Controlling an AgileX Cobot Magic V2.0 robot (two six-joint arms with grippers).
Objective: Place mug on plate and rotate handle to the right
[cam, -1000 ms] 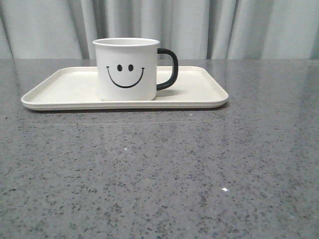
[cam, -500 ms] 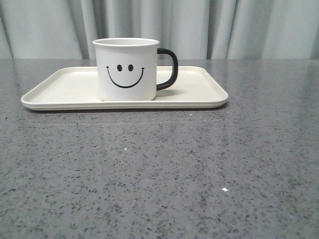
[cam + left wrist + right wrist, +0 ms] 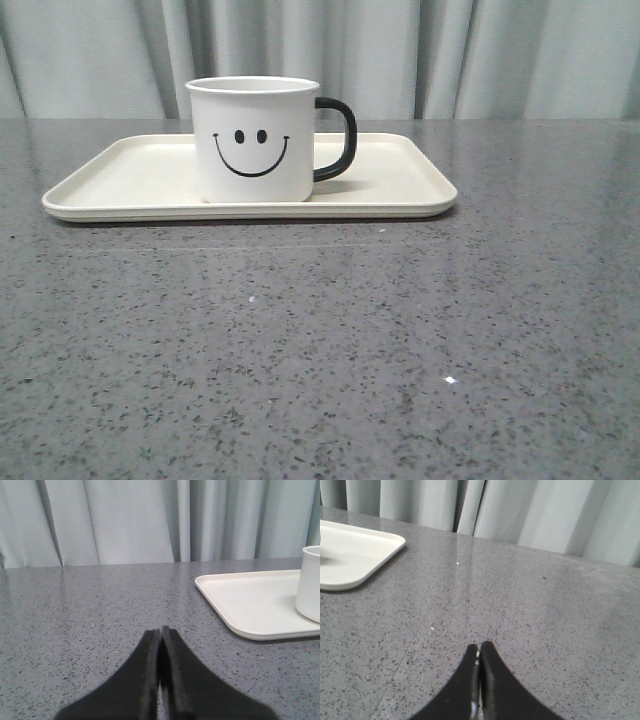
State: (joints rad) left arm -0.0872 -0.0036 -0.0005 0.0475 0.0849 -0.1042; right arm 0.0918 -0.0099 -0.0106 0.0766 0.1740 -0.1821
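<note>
The white mug [image 3: 254, 140] with a black smiley face stands upright on the cream-white plate [image 3: 130, 180], near its middle. Its black handle [image 3: 338, 138] points to the right in the front view. No gripper shows in the front view. My left gripper [image 3: 160, 631] is shut with nothing in it, low over the table off the plate's [image 3: 250, 600] left end; the mug's edge [image 3: 311, 582] shows at the frame's side. My right gripper [image 3: 478, 647] is shut and empty over bare table, off the plate's [image 3: 350, 555] right end.
The grey speckled table [image 3: 320, 340] stretches toward the camera in front of the plate. Pale curtains [image 3: 420, 55] hang behind the table's far edge.
</note>
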